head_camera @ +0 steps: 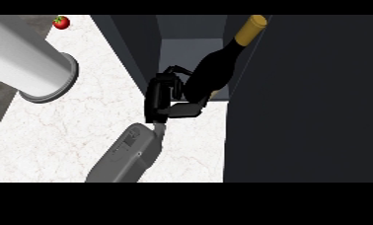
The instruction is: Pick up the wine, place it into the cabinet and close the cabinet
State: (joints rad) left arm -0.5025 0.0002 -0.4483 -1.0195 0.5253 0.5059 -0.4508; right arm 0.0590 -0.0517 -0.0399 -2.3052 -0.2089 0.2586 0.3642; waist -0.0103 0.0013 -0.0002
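Head view: a black hand (166,101) on a grey forearm, its fingers and thumb curled round the lower body of a dark wine bottle (218,66), holds the bottle tilted at the open front of a dark cabinet (299,100). The bottle's gold-capped neck leans up and right against the cabinet's edge, its base at the grey inner compartment's mouth. Left of the cabinet, on the pale marble surface (65,135), a large grey cylinder (33,63) shows, with a small red tomato (61,22) beyond it.
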